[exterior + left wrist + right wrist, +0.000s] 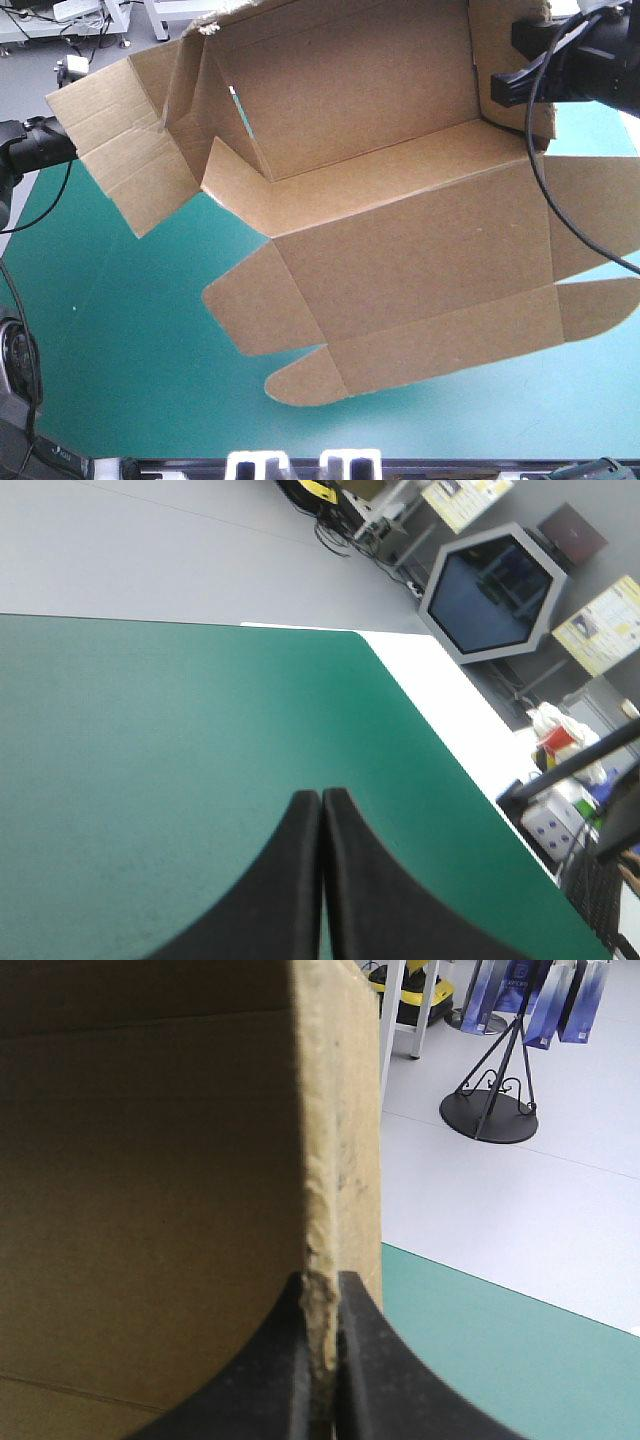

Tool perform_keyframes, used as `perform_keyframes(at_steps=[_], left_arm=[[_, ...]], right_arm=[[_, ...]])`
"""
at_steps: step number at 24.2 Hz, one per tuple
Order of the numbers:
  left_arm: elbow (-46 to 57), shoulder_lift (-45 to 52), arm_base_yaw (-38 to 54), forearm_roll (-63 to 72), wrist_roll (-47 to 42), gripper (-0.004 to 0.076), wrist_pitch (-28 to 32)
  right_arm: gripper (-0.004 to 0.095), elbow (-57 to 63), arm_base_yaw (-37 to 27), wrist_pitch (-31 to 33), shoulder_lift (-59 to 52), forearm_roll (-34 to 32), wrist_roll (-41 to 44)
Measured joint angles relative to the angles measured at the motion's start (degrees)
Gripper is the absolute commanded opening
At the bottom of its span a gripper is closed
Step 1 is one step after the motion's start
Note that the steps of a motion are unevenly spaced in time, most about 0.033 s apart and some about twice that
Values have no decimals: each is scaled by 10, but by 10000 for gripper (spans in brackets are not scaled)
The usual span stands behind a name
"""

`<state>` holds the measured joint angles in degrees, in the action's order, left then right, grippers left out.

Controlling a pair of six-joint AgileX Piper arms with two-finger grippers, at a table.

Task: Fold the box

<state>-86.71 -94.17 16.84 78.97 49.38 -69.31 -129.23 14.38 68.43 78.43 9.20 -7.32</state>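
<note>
The brown box point(400, 190) is a large cut sheet, its back part lifted with walls raised and its front panel and rounded flaps point(310, 375) hanging above the teal-green cover. My right gripper point(510, 85) is at the box's far right wall, and its black fingers point(322, 1278) are shut on that wall's raw edge point(330, 1160). My left gripper point(50, 145) is at the table's left side, beside the box's outspread left flap point(130, 150). Its fingers point(321, 792) are shut in one arch over bare cover, with nothing between them.
Bare teal-green cover point(130, 330) lies at the front left, beside the box's front flaps. The table's edge and corner point(400, 670) show ahead of the left gripper. The right arm's black cable point(560, 215) hangs across the box's right side.
</note>
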Motion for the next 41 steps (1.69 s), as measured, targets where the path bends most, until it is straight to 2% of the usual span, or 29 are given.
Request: perform_keyframes(at_steps=[6,17,26,28,31,36,38,41], left_arm=[[0,39,-31,0,6,-4,-2],[-2,119,-31,7,-18,-4,-11],[-3,131,-37,50,-20,-4,-10],[-4,131,-55,49,-20,39,-8],[-4,131,-87,24,-20,192,-8],[-4,131,-98,1,-20,375,-8],[-4,131,-99,1,-20,415,-8],[-4,131,-99,2,-20,428,-8]], right_arm=[[-24,0,0,-20,24,-6,4],[-24,0,0,-49,71,9,21],[-23,4,0,-70,111,27,28],[-23,4,0,-74,115,33,28],[-23,4,0,-77,121,31,28],[-23,4,-1,-78,127,25,28],[-23,5,-1,-78,129,23,28],[-23,5,-1,-81,133,22,28]])
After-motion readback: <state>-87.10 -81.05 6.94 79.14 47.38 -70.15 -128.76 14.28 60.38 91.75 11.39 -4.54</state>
